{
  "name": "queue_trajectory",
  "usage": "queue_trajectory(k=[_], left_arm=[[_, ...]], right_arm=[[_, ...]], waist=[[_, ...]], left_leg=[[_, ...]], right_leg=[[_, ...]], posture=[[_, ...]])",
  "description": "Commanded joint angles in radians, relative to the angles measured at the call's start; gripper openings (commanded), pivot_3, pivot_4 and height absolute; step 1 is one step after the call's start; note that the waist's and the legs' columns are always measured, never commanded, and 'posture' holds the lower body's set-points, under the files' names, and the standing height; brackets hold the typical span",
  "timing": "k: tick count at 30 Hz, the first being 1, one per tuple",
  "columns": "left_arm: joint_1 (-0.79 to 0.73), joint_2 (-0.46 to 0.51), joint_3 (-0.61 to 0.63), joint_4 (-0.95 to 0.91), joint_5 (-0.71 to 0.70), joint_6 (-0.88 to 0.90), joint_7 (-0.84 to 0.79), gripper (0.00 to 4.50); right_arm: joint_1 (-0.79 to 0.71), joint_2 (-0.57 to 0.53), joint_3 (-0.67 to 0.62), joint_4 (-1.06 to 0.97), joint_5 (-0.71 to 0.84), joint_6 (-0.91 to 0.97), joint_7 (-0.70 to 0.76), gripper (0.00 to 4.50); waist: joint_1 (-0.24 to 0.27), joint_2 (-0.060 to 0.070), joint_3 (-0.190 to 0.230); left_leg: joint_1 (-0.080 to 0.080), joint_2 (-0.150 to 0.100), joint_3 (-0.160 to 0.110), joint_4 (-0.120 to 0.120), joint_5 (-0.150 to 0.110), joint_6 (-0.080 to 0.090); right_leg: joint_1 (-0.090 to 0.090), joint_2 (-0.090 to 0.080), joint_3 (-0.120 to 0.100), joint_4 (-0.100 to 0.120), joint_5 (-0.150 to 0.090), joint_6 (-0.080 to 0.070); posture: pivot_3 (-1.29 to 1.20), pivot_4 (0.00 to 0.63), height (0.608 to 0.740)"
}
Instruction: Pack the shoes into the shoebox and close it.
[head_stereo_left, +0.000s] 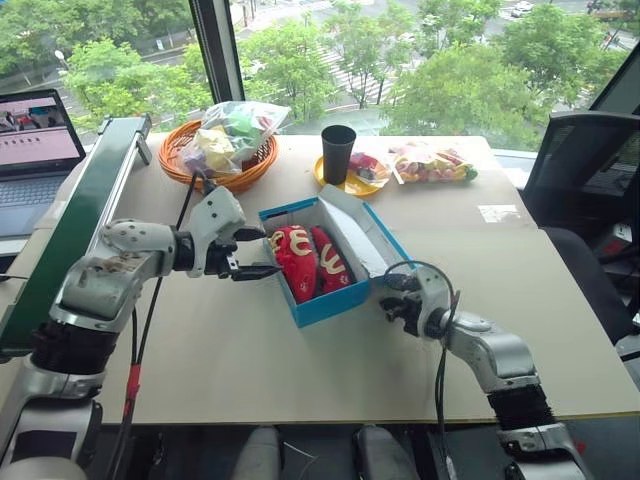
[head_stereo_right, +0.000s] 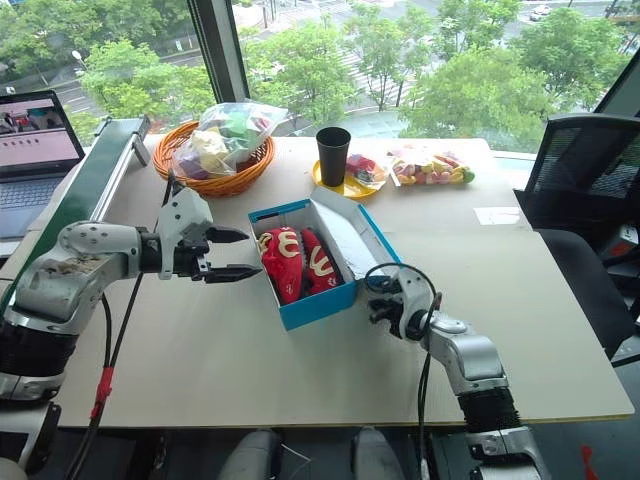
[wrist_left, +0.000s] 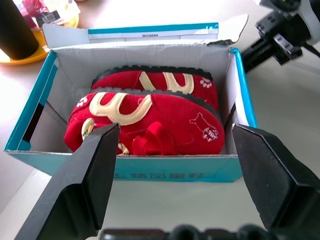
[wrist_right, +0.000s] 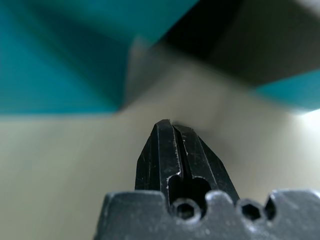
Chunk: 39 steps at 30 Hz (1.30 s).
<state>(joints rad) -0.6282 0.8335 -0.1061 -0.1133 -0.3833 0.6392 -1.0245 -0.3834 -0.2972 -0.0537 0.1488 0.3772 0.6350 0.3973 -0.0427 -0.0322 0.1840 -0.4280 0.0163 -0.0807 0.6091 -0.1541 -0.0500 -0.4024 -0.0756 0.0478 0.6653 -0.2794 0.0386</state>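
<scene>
Now the right gripper (head_stereo_left: 392, 297) sits low on the surface (head_stereo_left: 250, 370), clenched on nothing, just beside the near right corner of the shoebox (head_stereo_left: 330, 302). Both shoes (head_stereo_left: 310, 262) lie side by side inside it; they look soft and light. The left gripper (head_stereo_left: 258, 254) waits spread wide by the box's left side. On the box's right side the lid (head_stereo_left: 352, 228) hangs open, leaning outward. It looks like thin, bendy card, so pushing its top edge seems best.
</scene>
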Motion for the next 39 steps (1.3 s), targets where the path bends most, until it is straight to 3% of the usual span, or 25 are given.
queue_trajectory(k=[1, 4, 7, 11, 18, 22, 27, 35, 39], left_arm=[[-0.011, 0.018, 0.040, -0.054, -0.011, 0.012, -0.002, 3.81], [-0.016, 0.024, 0.041, -0.084, -0.011, 0.007, -0.010, 3.81], [-0.039, 0.013, 0.056, -0.095, -0.026, 0.029, 0.001, 3.81], [-0.045, 0.011, 0.060, -0.097, -0.029, 0.041, 0.006, 3.81], [-0.023, 0.119, 0.023, -0.147, 0.048, 0.006, -0.041, 3.81], [0.010, 0.224, 0.066, -0.183, 0.034, 0.039, -0.088, 3.81], [0.085, 0.326, 0.121, -0.285, -0.030, 0.127, -0.131, 3.81], [0.150, 0.235, 0.185, -0.419, -0.102, 0.251, 0.023, 3.81], [0.194, 0.202, 0.210, -0.469, -0.116, 0.288, 0.092, 3.81]], right_arm=[[-0.039, 0.080, -0.162, 0.090, 0.069, -0.153, -0.061, 0.03], [-0.078, 0.167, -0.389, 0.148, 0.286, -0.178, -0.087, 0.03], [-0.063, 0.176, -0.428, 0.065, 0.418, -0.114, 0.019, 0.03], [-0.056, 0.175, -0.414, -0.094, 0.554, -0.029, 0.066, 0.03], [-0.033, 0.010, -0.188, -0.422, 0.640, 0.228, 0.126, 0.03], [-0.027, -0.100, -0.063, -0.508, 0.637, 0.313, 0.199, 0.03], [-0.112, -0.184, 0.132, -0.478, 0.496, 0.294, 0.300, 0.03], [-0.416, -0.064, 0.272, -0.152, 0.263, 0.184, 0.330, 0.03], [-0.494, -0.022, 0.341, 0.000, 0.147, 0.099, 0.392, 0.03]], waist=[[-0.001, 0.000, 0.000], [-0.001, 0.000, 0.000], [0.001, 0.001, 0.000], [-0.006, 0.002, 0.001], [-0.022, 0.003, 0.002], [-0.020, 0.003, 0.002], [-0.023, 0.003, 0.002], [-0.023, 0.003, 0.002], [-0.019, 0.003, 0.002]], left_leg=[[0.000, 0.000, 0.000, 0.000, 0.000, 0.000], [0.001, 0.000, 0.000, -0.001, 0.000, 0.000], [0.001, 0.000, 0.000, -0.001, 0.000, 0.000], [0.001, 0.000, 0.000, -0.001, 0.000, 0.000], [0.003, 0.000, 0.000, -0.001, 0.000, 0.000], [0.003, 0.000, 0.000, -0.001, 0.000, 0.000], [0.003, 0.001, 0.001, 0.000, 0.000, 0.000], [0.003, 0.001, 0.001, 0.002, 0.000, 0.000], [0.002, 0.001, 0.001, 0.001, 0.000, 0.000]], right_leg=[[0.000, 0.000, 0.000, 0.000, 0.000, 0.000], [0.001, 0.000, 0.000, 0.000, 0.000, 0.000], [0.001, 0.000, 0.000, 0.000, 0.000, 0.000], [0.000, 0.000, 0.000, 0.002, 0.000, 0.000], [0.000, 0.001, 0.002, 0.005, 0.000, 0.000], [0.000, 0.000, 0.002, 0.004, 0.000, 0.000], [0.000, 0.001, 0.002, 0.004, -0.003, 0.005], [0.000, 0.001, 0.002, 0.005, -0.003, 0.005], [-0.001, 0.001, 0.002, 0.006, 0.000, 0.000]], posture=[[0.00, 0.150, 0.740], [0.00, 0.150, 0.740], [0.00, 0.150, 0.740], [0.00, 0.150, 0.740], [0.00, 0.150, 0.740], [0.00, 0.150, 0.740], [0.00, 0.150, 0.740], [0.00, 0.150, 0.740], [0.00, 0.150, 0.740]])
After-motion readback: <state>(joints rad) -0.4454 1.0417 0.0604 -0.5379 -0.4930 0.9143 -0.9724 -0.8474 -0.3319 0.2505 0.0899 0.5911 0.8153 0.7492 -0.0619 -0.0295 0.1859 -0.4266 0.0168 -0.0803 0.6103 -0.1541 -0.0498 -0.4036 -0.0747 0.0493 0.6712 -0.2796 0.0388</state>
